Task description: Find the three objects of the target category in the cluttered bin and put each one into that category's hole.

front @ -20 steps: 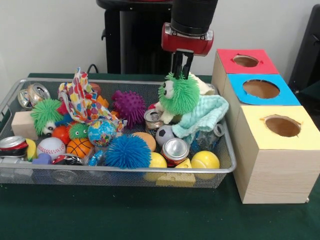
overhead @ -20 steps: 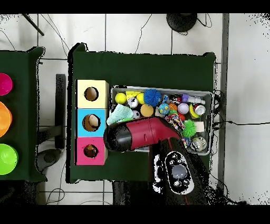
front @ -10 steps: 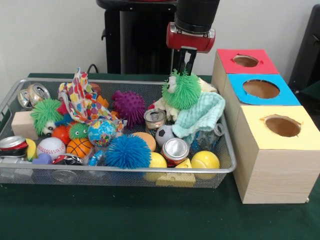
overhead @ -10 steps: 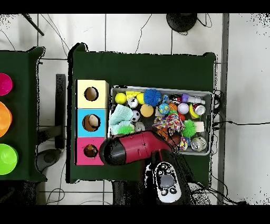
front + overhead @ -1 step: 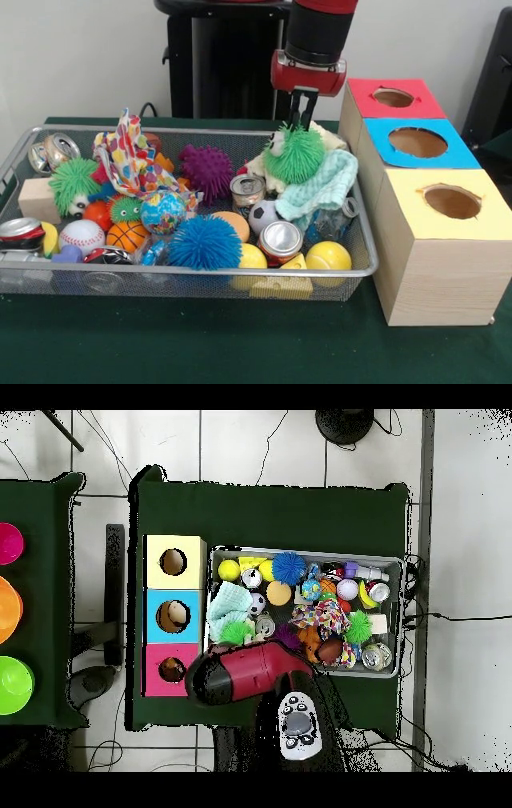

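Note:
My gripper (image 5: 302, 118) hangs over the right end of the wire bin (image 5: 192, 273), its fingers shut on the hair of a green fuzzy toy with eyes (image 5: 294, 153). The toy sits right beside a mint cloth (image 5: 326, 186). In the overhead view the toy (image 5: 237, 630) shows beside the arm's red head (image 5: 240, 672), which hides the gripper. Right of the bin stand three boxes with holes: red (image 5: 393, 97), blue (image 5: 418, 142) and yellow (image 5: 452, 201). More fuzzy toys lie in the bin: a green one (image 5: 74, 182), a small green one (image 5: 125, 209), a blue one (image 5: 204, 242) and a purple one (image 5: 206, 169).
The bin also holds cans (image 5: 279, 241), yellow balls (image 5: 328, 256), a soccer ball (image 5: 262, 214), a basketball (image 5: 127, 235), a baseball (image 5: 81, 235), a wooden block (image 5: 38, 200) and a spotted cloth (image 5: 130, 160). The red box stands close to the gripper.
The gripper has carried the green fuzzy toy to the right, toward the boxes; the toy now sits beside the mint cloth. The mint cloth also shifted a little.

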Robot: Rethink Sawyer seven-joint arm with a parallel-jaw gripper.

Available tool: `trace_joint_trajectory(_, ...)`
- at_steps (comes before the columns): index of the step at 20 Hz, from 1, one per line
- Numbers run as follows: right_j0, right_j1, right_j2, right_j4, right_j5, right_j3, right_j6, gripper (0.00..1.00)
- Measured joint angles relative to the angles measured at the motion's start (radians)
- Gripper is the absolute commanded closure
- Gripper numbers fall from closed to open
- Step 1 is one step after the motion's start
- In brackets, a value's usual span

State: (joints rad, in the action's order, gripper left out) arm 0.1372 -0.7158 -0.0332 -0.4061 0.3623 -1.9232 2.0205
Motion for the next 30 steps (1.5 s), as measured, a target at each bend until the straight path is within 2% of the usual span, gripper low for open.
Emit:
trace_joint_trajectory(8, -0.025, 0.021, 0.034, 0.045, -0.03, -0.025, 0.0, 1.0)
trace_joint_trajectory(19, -0.026, 0.0, 0.057, 0.095, -0.024, -0.03, 0.0, 1.0)
trace_joint_trajectory(30, -0.026, -0.068, 0.057, 0.137, 0.106, -0.03, 0.0, 1.0)
